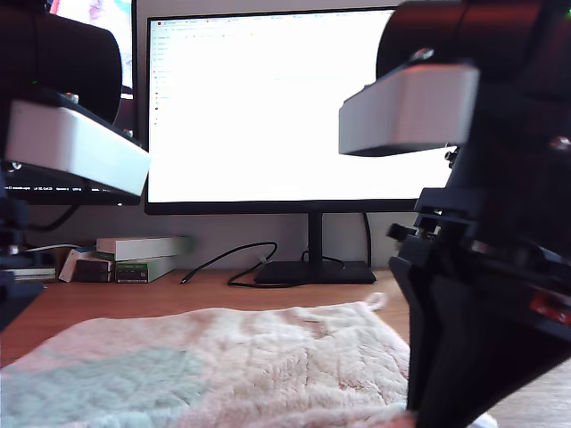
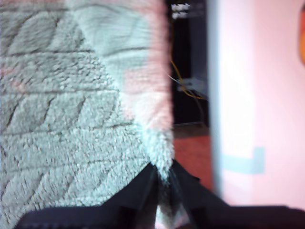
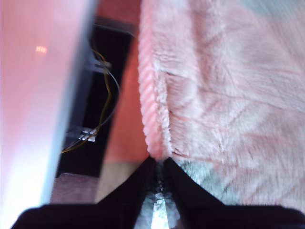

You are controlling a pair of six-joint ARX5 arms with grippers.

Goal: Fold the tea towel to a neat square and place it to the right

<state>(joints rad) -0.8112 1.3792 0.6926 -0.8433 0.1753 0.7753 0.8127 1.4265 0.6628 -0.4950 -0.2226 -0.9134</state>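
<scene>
Pinching both edges | tea towel [image 1: 241, 361] lies spread on the desk [image 1: 134, 299] before the monitor [image 1: 285, 107], unfolded | first gripper [image 2: 162, 183] and second gripper [image 3: 159, 167] are each clamped on its hem | folding and placing judged outstanding

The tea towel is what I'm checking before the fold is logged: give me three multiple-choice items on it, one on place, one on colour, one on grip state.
1. Where does the tea towel lie?
A. On the wooden desk in front of the monitor
B. Draped over the monitor
C. On the floor

2. What colour is its corded edge?
A. Black
B. Pink
C. Yellow

3. How do my grippers stand on it?
A. Both open above it
B. Only one holds it
C. Each pinches an edge

Key: 1 A, the exterior view shows it spread on the desk; 2 B, the second wrist view shows pink cord; 3 C, my first gripper and my second gripper each have cloth between the jaws.
</scene>
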